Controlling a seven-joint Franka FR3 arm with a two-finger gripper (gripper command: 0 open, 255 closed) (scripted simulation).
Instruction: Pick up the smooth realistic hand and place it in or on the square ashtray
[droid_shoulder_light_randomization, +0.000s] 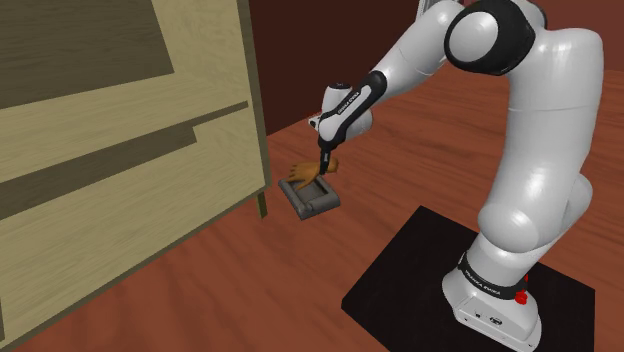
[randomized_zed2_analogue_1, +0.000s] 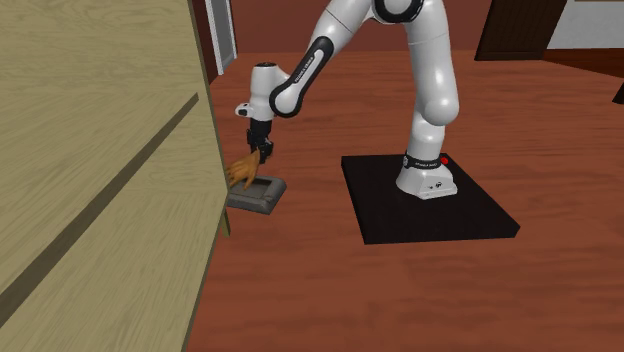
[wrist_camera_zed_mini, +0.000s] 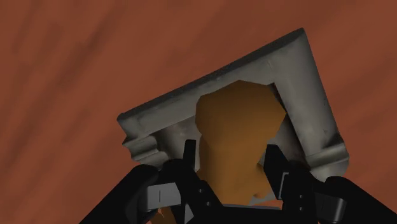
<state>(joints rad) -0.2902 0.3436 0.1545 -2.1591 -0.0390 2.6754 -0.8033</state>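
Note:
The orange-brown hand (wrist_camera_zed_mini: 235, 127) hangs wrist-up between my fingers, its palm over the hollow of the grey square ashtray (wrist_camera_zed_mini: 305, 83). My gripper (wrist_camera_zed_mini: 232, 162) is shut on the hand's wrist, and both fingers press its sides. In the shoulder view the gripper (droid_shoulder_light_randomization: 323, 162) points straight down just above the ashtray (droid_shoulder_light_randomization: 312, 203), and the hand (droid_shoulder_light_randomization: 305, 172) reaches toward the cabinet side of the rim. The second exterior view has the gripper (randomized_zed2_analogue_1: 263, 152), the hand (randomized_zed2_analogue_1: 243, 170) and the ashtray (randomized_zed2_analogue_1: 255, 197) on the floor beside the cabinet's leg. I cannot tell whether the hand touches the ashtray.
A tall pale wooden cabinet (droid_shoulder_light_randomization: 120, 150) (randomized_zed2_analogue_1: 90, 150) stands close beside the ashtray. My stand sits on a black mat (droid_shoulder_light_randomization: 420, 280) (randomized_zed2_analogue_1: 420, 205) on the reddish wood floor (droid_shoulder_light_randomization: 400, 150). A dark door (randomized_zed2_analogue_1: 510, 30) is far behind.

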